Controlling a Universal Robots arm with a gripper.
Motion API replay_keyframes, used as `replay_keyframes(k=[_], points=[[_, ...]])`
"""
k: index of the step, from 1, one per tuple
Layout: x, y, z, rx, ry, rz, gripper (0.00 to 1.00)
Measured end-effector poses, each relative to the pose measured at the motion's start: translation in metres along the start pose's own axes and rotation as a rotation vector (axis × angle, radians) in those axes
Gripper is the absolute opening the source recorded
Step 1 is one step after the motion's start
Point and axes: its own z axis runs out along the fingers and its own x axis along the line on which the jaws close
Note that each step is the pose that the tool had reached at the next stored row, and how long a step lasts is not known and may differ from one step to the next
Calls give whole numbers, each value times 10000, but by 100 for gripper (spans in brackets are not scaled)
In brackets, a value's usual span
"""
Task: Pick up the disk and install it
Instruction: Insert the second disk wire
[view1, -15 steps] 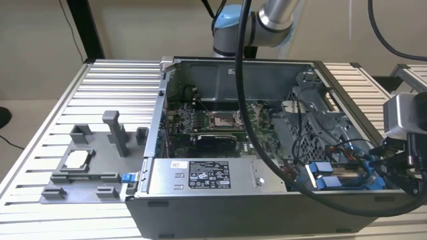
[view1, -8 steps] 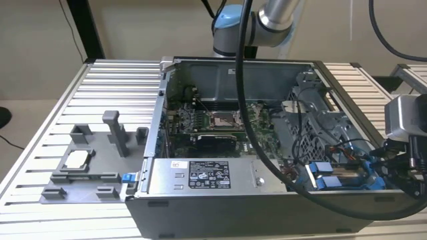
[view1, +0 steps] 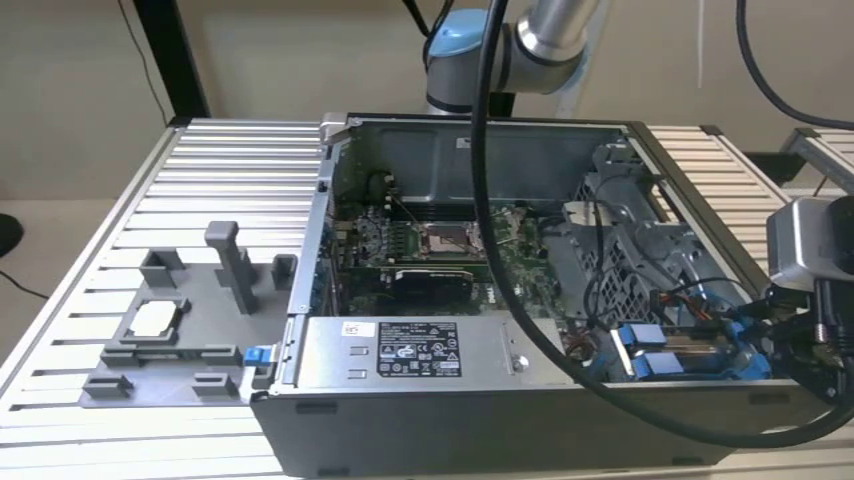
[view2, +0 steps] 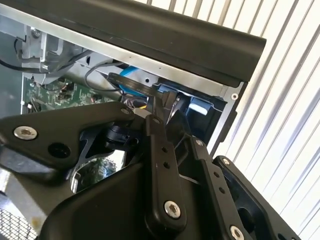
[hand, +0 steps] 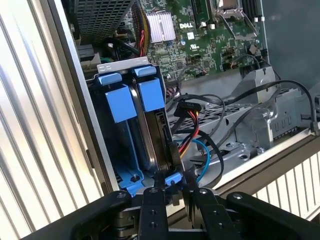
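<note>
Disk (hand: 150, 135) seated in bay, between pincer (hand: 172, 181) fingertips

My arm (view1: 534, 40) reaches over the open computer case (view1: 534, 300) on the slatted table (view1: 214, 170); blue drive brackets (view1: 654, 362) sit near its front corner, a grey tray (view1: 174, 335) beside it.

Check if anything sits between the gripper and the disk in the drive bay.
Nothing visible does. In the first wrist view the gripper is right at the disk's edge, at its blue bracket. The red and blue cables lie beside the disk.
</note>
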Motion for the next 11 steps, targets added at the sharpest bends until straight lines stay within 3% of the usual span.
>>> replay_keyframes(k=[5,6,11], points=[[1,0,1,0,-1,0,100],[1,0,2,-1,-2,0,0],[2,0,2,-1,-3,0,0]])
